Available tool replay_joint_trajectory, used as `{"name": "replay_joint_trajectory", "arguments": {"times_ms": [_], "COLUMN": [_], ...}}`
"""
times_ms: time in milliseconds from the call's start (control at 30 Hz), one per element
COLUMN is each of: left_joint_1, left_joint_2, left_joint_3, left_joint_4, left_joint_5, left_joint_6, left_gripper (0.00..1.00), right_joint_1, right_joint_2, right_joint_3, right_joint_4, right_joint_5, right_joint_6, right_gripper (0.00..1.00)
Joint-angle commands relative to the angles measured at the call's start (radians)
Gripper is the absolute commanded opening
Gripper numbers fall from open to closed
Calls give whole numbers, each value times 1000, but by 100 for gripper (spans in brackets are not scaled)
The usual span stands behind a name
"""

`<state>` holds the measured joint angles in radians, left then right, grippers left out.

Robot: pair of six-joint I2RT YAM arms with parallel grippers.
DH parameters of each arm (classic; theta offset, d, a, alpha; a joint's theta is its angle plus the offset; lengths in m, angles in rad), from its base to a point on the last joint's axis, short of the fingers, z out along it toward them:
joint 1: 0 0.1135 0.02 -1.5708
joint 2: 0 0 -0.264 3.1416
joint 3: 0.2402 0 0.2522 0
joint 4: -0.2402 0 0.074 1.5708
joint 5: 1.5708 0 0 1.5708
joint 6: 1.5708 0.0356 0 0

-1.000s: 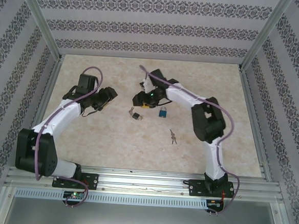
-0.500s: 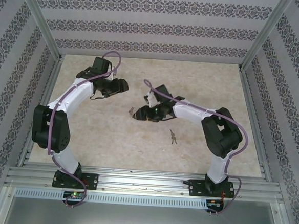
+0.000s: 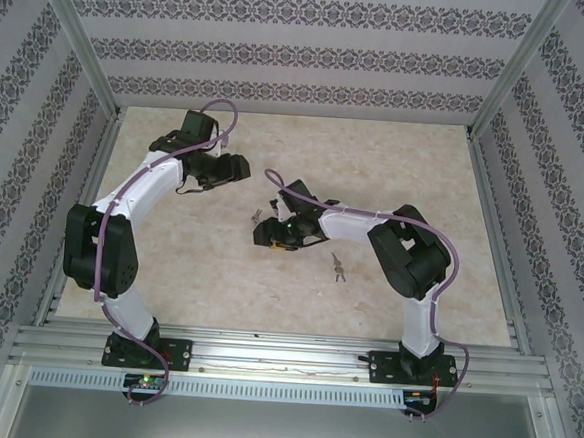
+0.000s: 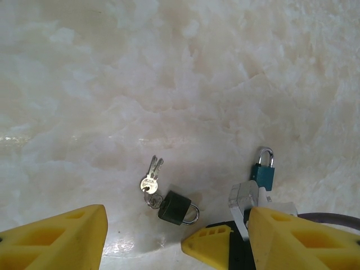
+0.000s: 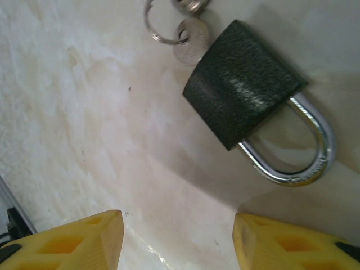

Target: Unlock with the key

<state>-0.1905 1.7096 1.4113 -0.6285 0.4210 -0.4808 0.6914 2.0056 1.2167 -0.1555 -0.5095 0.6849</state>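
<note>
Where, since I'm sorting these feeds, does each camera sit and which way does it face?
Top external: above, behind the bases, looking down at the table; left arm, right arm show.
Left wrist: looks down at black padlock, keys, blue padlock; left gripper's fingers at bottom.
Right wrist: close over the black padlock; right gripper's fingers at bottom.
Shared: both wrist views show the black padlock.

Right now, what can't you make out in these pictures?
- Right wrist view: key ring cut off by the top edge; whether the key enters the black padlock is hidden by its body.
- Left wrist view: teal padlock, lower body hidden behind a clear part in front.
- Top view: loose keys too small to tell apart.
</note>
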Motion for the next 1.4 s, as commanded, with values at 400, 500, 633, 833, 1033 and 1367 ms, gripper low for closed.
{"name": "replay_joint_trajectory", "arguments": {"times_ms": [400,500,633,833,1033,1367], "left_joint_1": [-6,-15,-74,-157,-241,-296], "left_joint_2": [23,41,106,270,371,515], "left_joint_3": [-40,-25,56,252,358,483], "left_joint_4": [50,25,-82,-267,-374,-440], "left_joint_5": [27,32,-12,-101,-145,-138], "left_joint_6": [38,69,207,415,638,732], "left_gripper": [68,70,72,72,71,70], "right_joint_1": [-117,-124,-170,-209,-258,-320], "right_joint_2": [114,71,-53,-221,-334,-438], "right_joint_3": [162,124,-19,-171,-299,-435], "right_joint_4": [176,192,250,231,266,281], "right_joint_5": [50,45,2,-14,-27,-44], "right_joint_6": [70,65,63,51,68,72], "right_gripper": [56,56,56,56,56,56]}}
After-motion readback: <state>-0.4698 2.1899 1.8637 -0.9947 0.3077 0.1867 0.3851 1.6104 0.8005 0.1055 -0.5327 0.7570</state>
